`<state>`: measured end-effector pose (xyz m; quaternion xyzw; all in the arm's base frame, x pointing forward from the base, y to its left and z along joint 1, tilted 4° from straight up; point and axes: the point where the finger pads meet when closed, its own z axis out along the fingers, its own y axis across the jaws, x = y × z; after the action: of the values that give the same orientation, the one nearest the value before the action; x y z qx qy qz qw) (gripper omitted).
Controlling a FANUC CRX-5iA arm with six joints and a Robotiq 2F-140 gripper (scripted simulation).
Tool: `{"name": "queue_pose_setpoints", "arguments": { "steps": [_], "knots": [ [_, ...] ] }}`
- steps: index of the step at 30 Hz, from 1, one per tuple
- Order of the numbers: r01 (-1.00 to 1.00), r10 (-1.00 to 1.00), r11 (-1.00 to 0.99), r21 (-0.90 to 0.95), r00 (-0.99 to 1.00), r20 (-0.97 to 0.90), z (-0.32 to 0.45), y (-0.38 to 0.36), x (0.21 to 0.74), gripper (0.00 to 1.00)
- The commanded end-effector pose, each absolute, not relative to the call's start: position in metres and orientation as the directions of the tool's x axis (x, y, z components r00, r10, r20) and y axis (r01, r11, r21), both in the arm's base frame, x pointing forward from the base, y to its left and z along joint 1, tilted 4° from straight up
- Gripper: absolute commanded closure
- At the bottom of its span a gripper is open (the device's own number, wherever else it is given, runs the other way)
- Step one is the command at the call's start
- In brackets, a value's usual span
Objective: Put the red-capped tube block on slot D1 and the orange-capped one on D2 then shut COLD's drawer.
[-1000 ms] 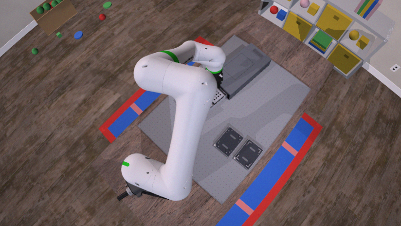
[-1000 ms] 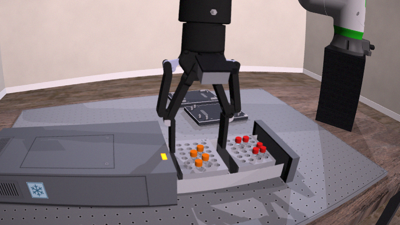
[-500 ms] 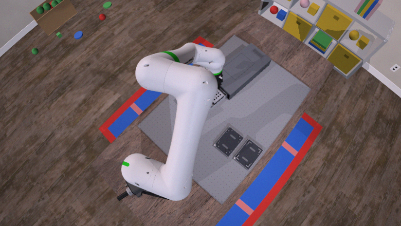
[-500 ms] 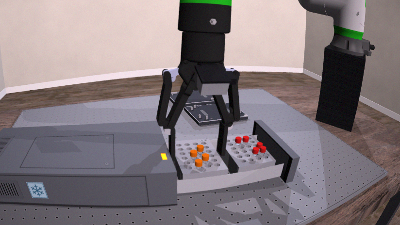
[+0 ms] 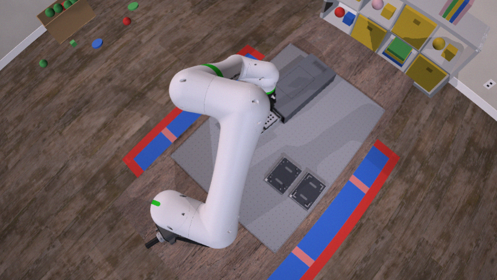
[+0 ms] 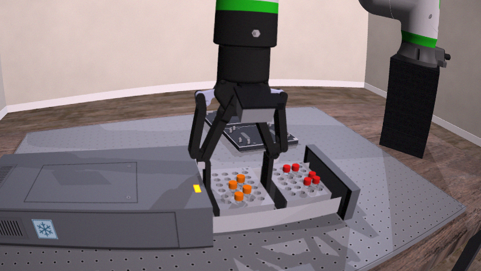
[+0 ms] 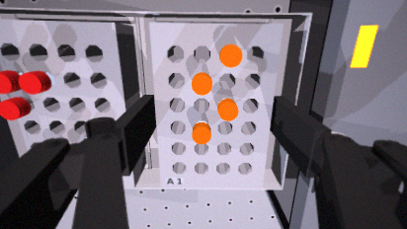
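Wrist view, looking down: the claw [image 5: 272, 101] [image 6: 238, 186] [image 7: 212, 112] has its two fingers at your 9 and 3 o'clock, a bit over half open, with nothing gripped. Between them lies the orange block [image 6: 262, 201] [image 7: 188, 158], in the drawer [image 6: 279, 216] [image 7: 212, 188]. Its long axis runs from 12 to 6 o'clock, so your fingers straddle its short width. Its four orange tubes [image 6: 247, 188] [image 7: 227, 110] stand in their bores.

At 9 o'clock in the wrist view is the red block [image 6: 296, 198] [image 7: 109, 39], beyond your left-hand finger in that picture. The cooler [image 5: 302, 90] [image 6: 100, 181] [image 7: 361, 123] is at 3 o'clock, its lamp [image 6: 197, 188] [image 7: 365, 46] lit yellow.

In the top view, D1 [image 5: 283, 174] [image 6: 259, 139] and D2 [image 5: 309, 189] [image 6: 213, 117] lie toward 5 o'clock from the claw, D2 farther off. Neither holds a block.

Your next move is probably to settle any remaining height, then close evenly on the block's long sides. A tilt on lifting could spill loose tubes; D2 is where this one belongs.
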<state>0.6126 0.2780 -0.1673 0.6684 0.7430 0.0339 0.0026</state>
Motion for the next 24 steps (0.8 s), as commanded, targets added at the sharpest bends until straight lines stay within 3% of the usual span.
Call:
{"name": "queue_pose_setpoints", "arguments": {
  "steps": [1,24],
  "knots": [
    [0.993,0.993,0.104,0.056,-0.107,0.042,-0.1663,0.2783,0.6134,0.34],
    [0.993,0.993,0.104,0.056,-0.107,0.042,-0.1663,0.2783,0.6134,0.63]
  ]
}}
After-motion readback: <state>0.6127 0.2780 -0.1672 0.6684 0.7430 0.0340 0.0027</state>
